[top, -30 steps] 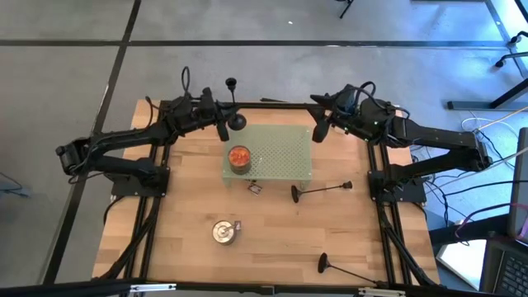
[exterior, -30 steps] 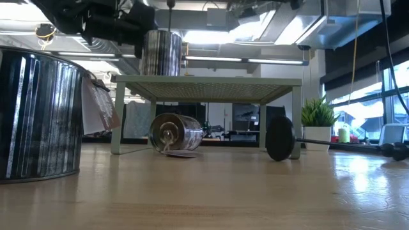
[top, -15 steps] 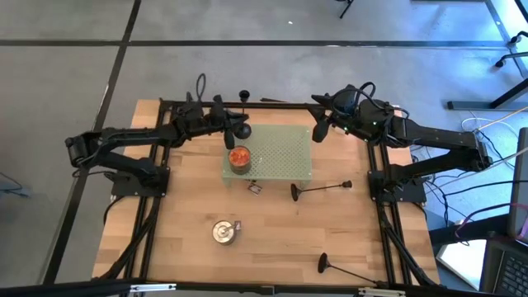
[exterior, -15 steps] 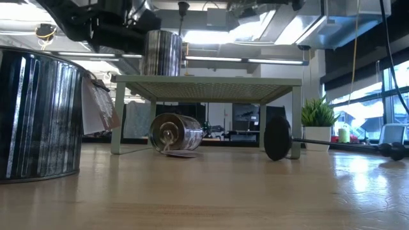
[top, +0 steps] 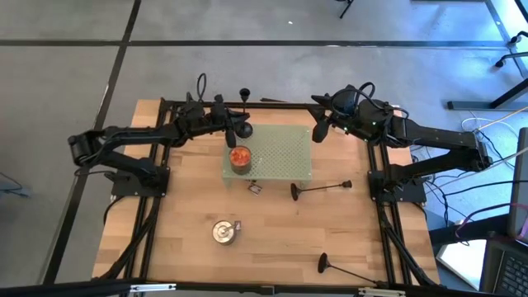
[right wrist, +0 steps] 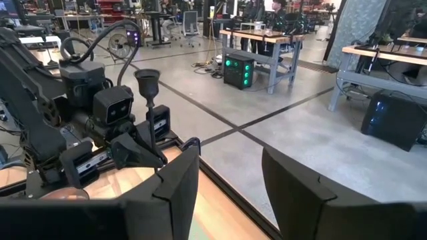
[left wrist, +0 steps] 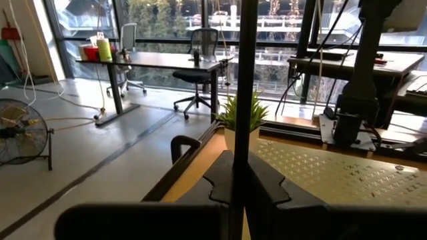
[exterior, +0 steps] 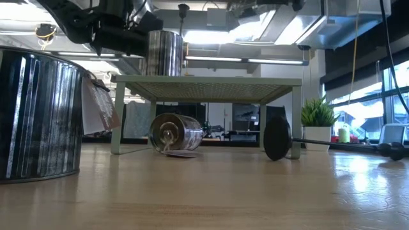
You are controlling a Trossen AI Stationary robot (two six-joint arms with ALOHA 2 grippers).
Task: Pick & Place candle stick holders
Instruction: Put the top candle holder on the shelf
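- Left end effector was over the far left corner of the green perforated stand, closed on the thin stem of a candle stick holder.
- That held holder stood roughly upright, cup top up; in the left wrist view its stem ran straight up between the two dark fingers.
- From the high view it could not be judged whether the held holder's base touched the stand top or hung just above it.
- Right end effector hovered at the stand's far right corner, fingers parted, nothing between them; the right wrist view showed the gap bare.
- Second candle stick holder lay on its side on the wooden surface, just in front of the stand's right side.
- Third candle stick holder lay on its side near the surface's front right edge, well apart from the stand.
- Orange-topped can stood on the stand's left side, near the held holder.
- Silver can stood on the surface in front of the stand; a small can lay tipped beneath the stand.
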